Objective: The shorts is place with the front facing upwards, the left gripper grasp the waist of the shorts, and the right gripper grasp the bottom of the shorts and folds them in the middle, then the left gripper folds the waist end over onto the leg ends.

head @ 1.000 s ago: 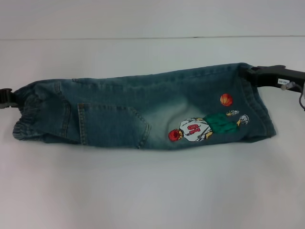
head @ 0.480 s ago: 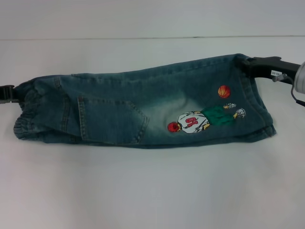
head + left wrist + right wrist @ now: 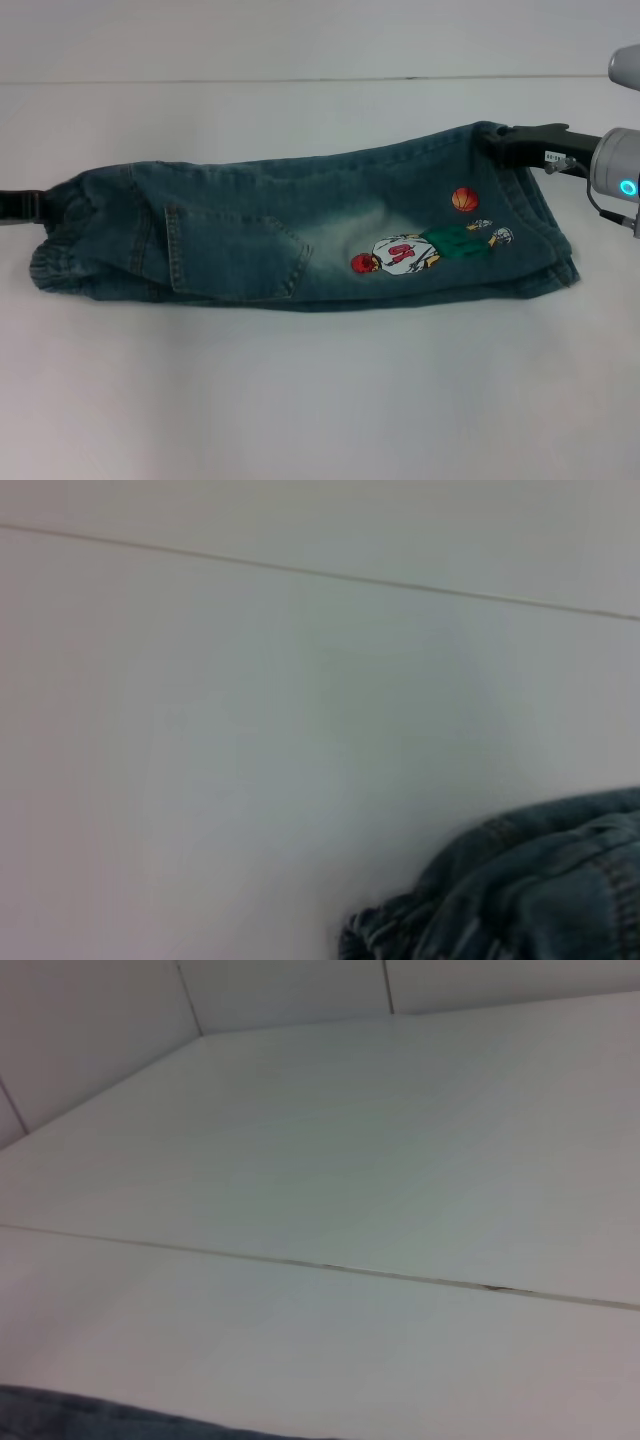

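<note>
Two tools: left tool (image 3: pixel 40 205) grips waist (image 3: pixel 55 250), right tool (image 3: pixel 495 135) grips leg hems (image 3: pixel 555 235); shorts (image 3: pixel 300 235) stretched between.

Head cam looks fwd and down from above, taking in the whole shorts (image 3: pixel 300 235) on the white table (image 3: pixel 320 400). Both wrist cams sit low and close, skimming across the table; each shares a denim edge and the table's seam line w/ head cam.

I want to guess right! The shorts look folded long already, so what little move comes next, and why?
Probably the right gripper lets go of the leg ends and backs off: the shorts already lie folded lengthwise, and the left gripper at the waist lets go too.
</note>
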Robot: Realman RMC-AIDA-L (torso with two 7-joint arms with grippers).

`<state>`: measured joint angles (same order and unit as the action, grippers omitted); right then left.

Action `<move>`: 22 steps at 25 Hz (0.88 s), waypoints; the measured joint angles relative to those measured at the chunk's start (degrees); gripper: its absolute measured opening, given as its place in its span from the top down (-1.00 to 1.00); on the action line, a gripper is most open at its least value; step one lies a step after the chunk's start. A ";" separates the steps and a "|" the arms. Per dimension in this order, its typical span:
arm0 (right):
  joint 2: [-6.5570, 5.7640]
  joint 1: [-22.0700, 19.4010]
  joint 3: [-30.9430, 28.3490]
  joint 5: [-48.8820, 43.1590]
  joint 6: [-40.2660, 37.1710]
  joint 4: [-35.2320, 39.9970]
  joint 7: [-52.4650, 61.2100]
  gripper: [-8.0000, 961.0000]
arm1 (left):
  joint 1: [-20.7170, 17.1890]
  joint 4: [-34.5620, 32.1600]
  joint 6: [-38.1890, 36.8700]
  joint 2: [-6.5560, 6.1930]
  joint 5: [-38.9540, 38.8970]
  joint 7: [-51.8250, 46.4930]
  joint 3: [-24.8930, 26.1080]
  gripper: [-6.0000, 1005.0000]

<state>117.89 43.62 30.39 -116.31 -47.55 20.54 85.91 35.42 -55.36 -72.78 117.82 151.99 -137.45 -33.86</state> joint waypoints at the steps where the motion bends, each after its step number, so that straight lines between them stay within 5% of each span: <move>1: 0.04 0.03 0.01 0.06 0.50 -0.01 0.27 0.81 | 0.00 0.00 0.00 0.00 0.00 0.00 0.00 0.77; 6: 0.15 0.09 0.03 0.14 1.77 -0.44 0.93 0.60 | -0.19 -0.05 0.51 0.21 0.06 -0.04 -0.02 0.77; 12: 0.01 -0.29 0.16 -0.11 1.92 -0.52 1.10 0.09 | -0.10 0.10 0.03 0.00 0.15 -0.33 0.18 0.40; 20: -1.84 -0.47 8.16 -0.27 1.59 -0.19 7.85 -0.62 | 0.24 0.11 -1.58 0.18 0.05 -0.37 -0.05 -0.33; 22: -2.47 -0.49 9.44 -0.28 0.99 -0.04 9.55 -0.67 | 0.25 -0.31 -2.35 0.23 -0.19 -0.37 0.09 -0.52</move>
<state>115.42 43.13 39.82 -116.59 -46.56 20.51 95.46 35.68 -55.67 -75.13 118.05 151.80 -137.81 -33.77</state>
